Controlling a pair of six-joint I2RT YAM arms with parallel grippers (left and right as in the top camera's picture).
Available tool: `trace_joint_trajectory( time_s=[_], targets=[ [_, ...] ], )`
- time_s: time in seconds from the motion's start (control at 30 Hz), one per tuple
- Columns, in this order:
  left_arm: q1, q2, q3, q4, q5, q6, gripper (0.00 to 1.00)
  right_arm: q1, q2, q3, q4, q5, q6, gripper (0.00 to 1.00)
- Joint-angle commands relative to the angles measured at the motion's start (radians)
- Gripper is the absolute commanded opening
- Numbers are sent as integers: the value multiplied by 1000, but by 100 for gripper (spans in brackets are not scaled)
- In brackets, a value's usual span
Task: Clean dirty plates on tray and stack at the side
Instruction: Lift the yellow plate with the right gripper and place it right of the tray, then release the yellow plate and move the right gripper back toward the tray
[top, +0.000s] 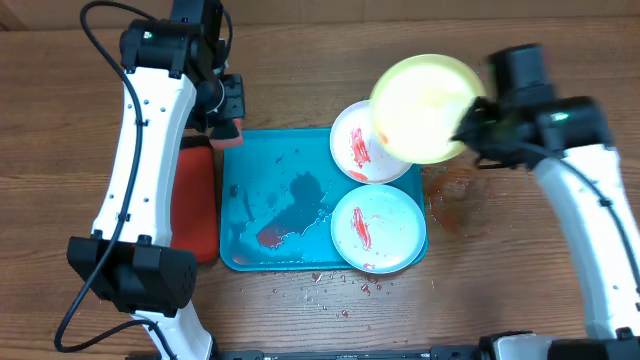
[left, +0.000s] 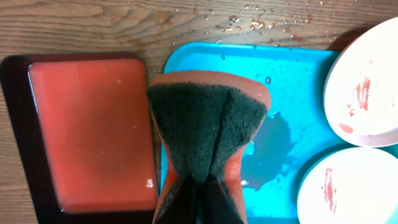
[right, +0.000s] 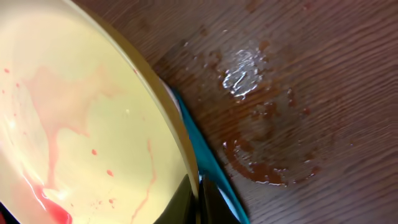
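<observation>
Overhead view of smeared plates on a wet turquoise tray (top: 270, 190), both arms at work.
Grips the tilted yellow-green plate (top: 425, 108) by its rim with the right end effector (top: 468, 125), clamped, above the white plate (top: 355, 150). Pinches an orange-and-green sponge (left: 208, 124) in the closed left end effector (left: 199, 196) over the tray's left edge, beside the red tray (top: 195, 200). Shows the pale aqua plate (top: 378, 228) at the tray's near right corner.

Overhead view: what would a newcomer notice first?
The sauce-streaked yellow-green plate, tilted, held up by the right hand over the far right corner of the blue tray. Then the left hand gripping a sponge, dark scrub face showing, above that tray's left edge beside the red tray. An upper plate and a lower plate, both red-smeared, rest at its right side.
</observation>
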Motion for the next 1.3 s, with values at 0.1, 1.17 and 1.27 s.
trace_joint_trajectory(
  time_s=[0.1, 1.17, 1.27],
  targets=[
    [-24, 0, -93, 51, 12, 19, 4, -248, -24, -82, 3, -184, -155, 4],
    [-74, -261, -241, 193, 64, 50, 4, -446, -40, -495, 257, -343, -268, 37],
    [-74, -325, -241, 171, 64, 50, 4, -417, -72, -412, 157, -441, -347, 37]
  ],
)
